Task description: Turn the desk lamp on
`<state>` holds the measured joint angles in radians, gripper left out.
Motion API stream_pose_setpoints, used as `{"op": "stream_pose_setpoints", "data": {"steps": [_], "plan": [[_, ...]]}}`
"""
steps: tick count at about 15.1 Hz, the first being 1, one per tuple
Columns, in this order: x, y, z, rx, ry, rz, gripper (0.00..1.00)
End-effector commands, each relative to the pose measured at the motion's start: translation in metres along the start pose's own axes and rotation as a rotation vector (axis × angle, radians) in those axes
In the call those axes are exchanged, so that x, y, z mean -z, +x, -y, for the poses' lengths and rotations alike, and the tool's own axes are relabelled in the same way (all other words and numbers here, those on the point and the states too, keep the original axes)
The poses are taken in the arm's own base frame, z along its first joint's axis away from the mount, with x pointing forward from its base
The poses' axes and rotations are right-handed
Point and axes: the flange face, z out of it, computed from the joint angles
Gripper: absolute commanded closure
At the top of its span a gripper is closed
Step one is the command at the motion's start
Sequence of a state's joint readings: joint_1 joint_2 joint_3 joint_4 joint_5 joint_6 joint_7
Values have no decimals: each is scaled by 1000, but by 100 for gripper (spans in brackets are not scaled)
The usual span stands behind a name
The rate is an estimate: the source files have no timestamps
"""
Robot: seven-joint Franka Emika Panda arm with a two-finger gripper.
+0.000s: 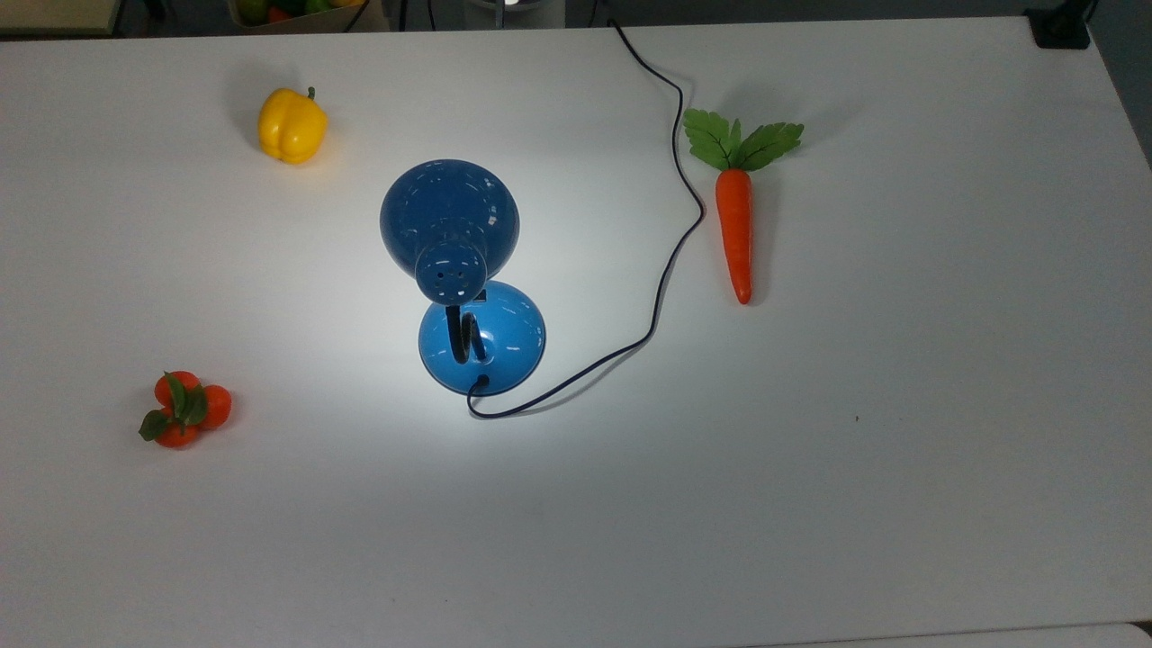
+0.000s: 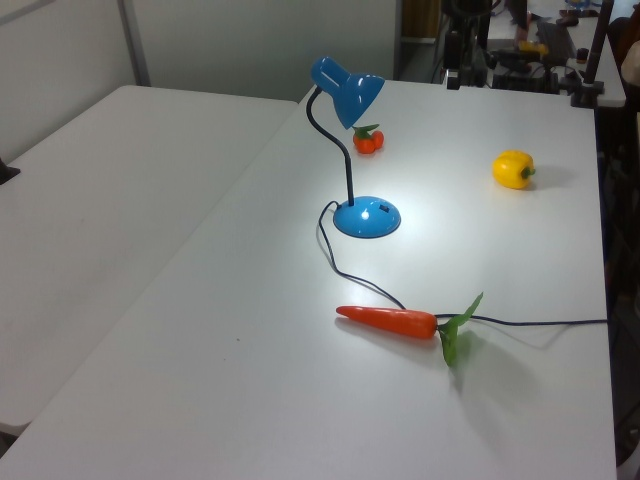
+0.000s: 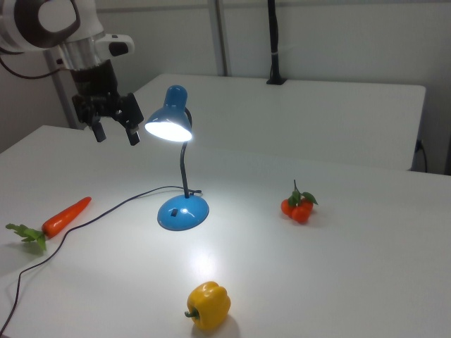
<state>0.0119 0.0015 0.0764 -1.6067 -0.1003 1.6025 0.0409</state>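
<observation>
Over at the right view's left, the gripper (image 3: 113, 132) hangs in the air up beside the shade of the desk lamp (image 3: 177, 158), fingers spread apart and holding nothing. The lamp stands mid-bench with its shade glowing and a bright pool on the bench (image 1: 900, 450) around its base, so by my reading the job looks done; the sound move from here is to lift clear without brushing the shade or bendy neck. Going left to right in the top view with the lamp as our landmark: a tomato cluster (image 1: 182, 409) well off to its lower left, a yellow pepper (image 1: 292, 125) up to its left, then the cord (image 1: 670, 261) snaking off its base to the right, passing just beside the carrot (image 1: 735, 214). Nothing crowds the lamp.
</observation>
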Motion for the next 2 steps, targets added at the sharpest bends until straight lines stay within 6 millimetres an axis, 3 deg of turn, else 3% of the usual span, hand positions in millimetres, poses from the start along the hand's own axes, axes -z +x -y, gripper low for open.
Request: {"op": "stream_pose_setpoints", "data": {"steps": [1, 2], "plan": [[7, -6, -4, 10, 15, 9, 0], [6, -6, -3, 11, 15, 11, 0]]}}
